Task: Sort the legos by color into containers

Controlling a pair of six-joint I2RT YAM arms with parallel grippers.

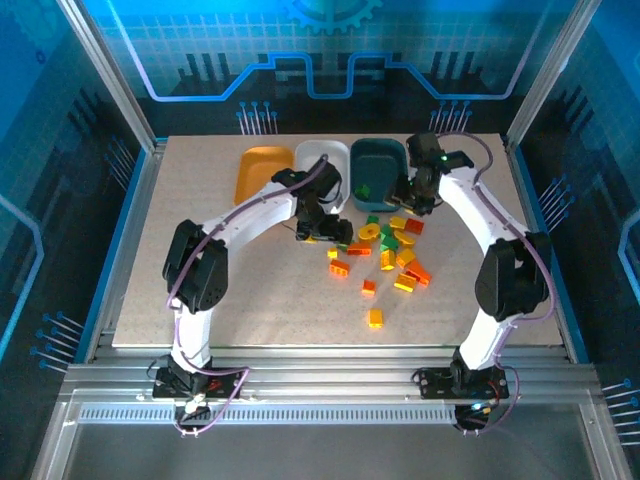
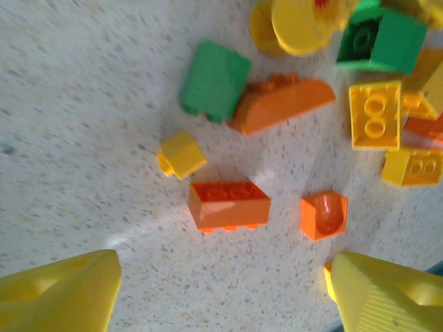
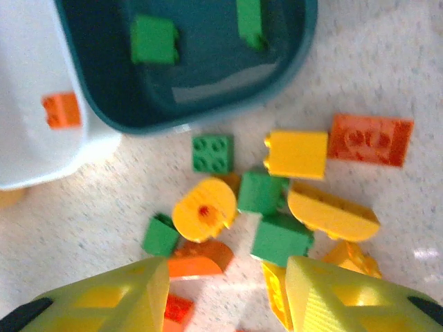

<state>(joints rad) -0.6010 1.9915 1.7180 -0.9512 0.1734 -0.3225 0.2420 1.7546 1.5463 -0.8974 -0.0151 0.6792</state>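
While hanging spread and empty over the left edge of the lego pile (image 1: pixel 385 250), got left gripper (image 2: pixel 221 270) just short of a small orange-red plastic brick (image 2: pixel 228 205), long axis finger-to-finger. Ditto right gripper (image 3: pixel 227 270): parted, empty, by dark teal plastic tray (image 3: pixel 138 121).

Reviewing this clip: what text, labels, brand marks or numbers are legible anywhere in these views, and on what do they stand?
None: no legible word, number or brand mark in any view.
The legos: any embossing on the studs is too blurred to read.
Teal tray, white tray: plain, no label seen.
Back panel: gear and circuit-line graphics, no lettering.
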